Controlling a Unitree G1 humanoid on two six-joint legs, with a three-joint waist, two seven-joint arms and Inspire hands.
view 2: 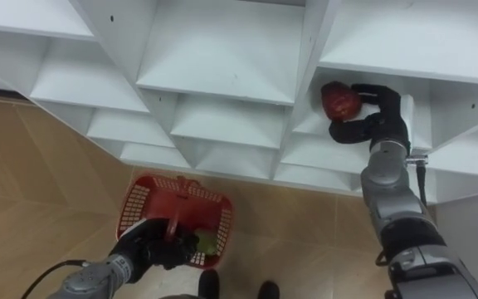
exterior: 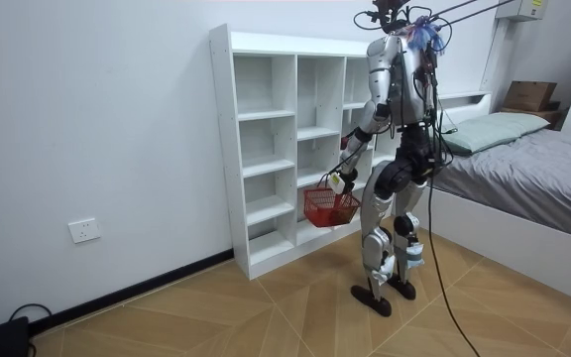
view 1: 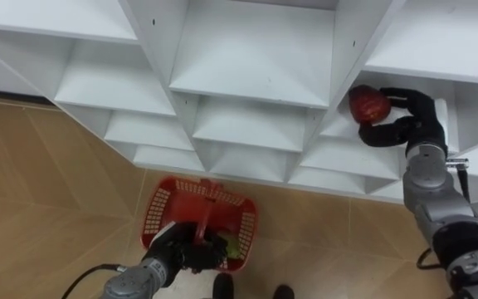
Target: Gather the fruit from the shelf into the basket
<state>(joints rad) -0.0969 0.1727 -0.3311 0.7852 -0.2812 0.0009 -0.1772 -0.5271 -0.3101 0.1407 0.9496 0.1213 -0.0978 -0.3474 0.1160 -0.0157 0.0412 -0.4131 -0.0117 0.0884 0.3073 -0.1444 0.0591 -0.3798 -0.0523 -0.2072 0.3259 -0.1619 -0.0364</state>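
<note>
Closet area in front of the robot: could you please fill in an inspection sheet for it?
Surface: white closet of open compartments, standing on a wooden floor.
Job's things: red fruit at the front of a right-column compartment; red basket hanging low before the closet, with a yellow-green item inside.
Clutter: nothing seen.
Hands: right hand curled round the red fruit; left hand closed on the red basket's handle.
Cables: a dark cable loops on the floor by the wall at the room view's lower left.
Surroundings: bed beside the closet; wall socket low on the wall.
</note>
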